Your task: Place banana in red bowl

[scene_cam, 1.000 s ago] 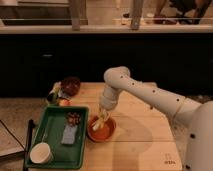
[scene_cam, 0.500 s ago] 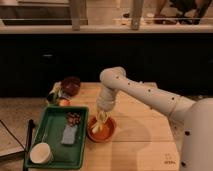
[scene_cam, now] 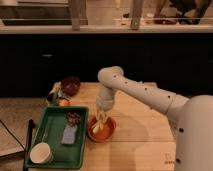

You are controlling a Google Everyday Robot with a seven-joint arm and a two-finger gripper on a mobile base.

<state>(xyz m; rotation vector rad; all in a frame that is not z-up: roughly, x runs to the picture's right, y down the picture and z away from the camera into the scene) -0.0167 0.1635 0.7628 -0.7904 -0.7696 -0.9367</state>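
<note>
The red bowl (scene_cam: 102,130) sits on the wooden table just right of the green tray. The banana (scene_cam: 99,123), pale yellow, hangs with its lower end down inside the bowl. My gripper (scene_cam: 102,112) is directly above the bowl at the banana's upper end. The white arm reaches in from the right and bends down over the bowl.
A green tray (scene_cam: 56,142) at front left holds a white cup (scene_cam: 40,153), a grey packet (scene_cam: 68,134) and a small dark snack (scene_cam: 74,118). A dark bowl (scene_cam: 70,85) and small items (scene_cam: 56,95) stand behind the tray. A dark counter wall runs behind the table.
My gripper has partly opened over the red bowl.
</note>
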